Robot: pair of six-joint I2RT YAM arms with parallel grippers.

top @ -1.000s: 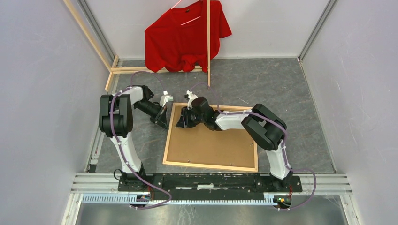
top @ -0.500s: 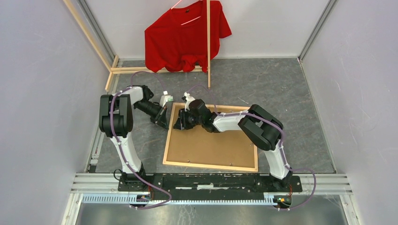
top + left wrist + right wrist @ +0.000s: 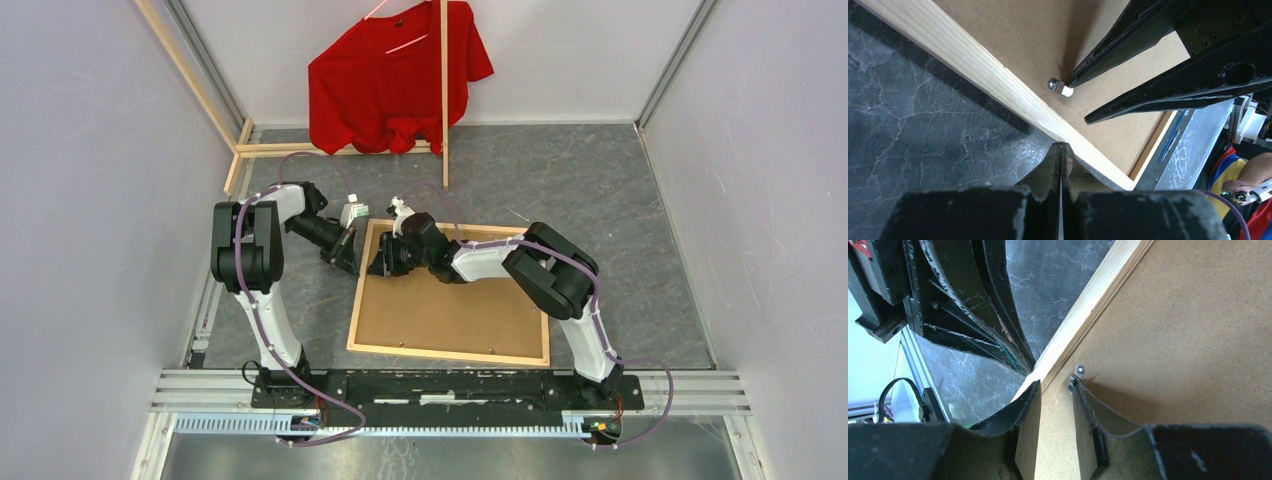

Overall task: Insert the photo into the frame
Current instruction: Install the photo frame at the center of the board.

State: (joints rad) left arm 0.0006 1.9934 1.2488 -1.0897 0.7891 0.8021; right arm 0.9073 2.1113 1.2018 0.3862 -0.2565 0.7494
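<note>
The frame (image 3: 358,290) lies face down on the grey table, light wood strips round a brown backing board (image 3: 450,310). The photo is hidden. My left gripper (image 3: 350,262) is shut and empty, its tips against the outer side of the frame's left strip (image 3: 998,85) near the far left corner. My right gripper (image 3: 380,268) is open over the board just inside that strip. In the right wrist view one fingertip (image 3: 1075,390) touches a small metal retaining clip (image 3: 1076,376). The same clip (image 3: 1060,87) shows in the left wrist view.
A red shirt (image 3: 395,75) hangs at the back wall. Loose light-wood slats (image 3: 444,90) stand and lie at the far left and middle back. Two more clips sit along the frame's near strip (image 3: 450,353). A metal rail (image 3: 450,385) runs at the near edge.
My right gripper has moved slightly left, closer to the frame's left strip and the clip. The left arm has not moved.
</note>
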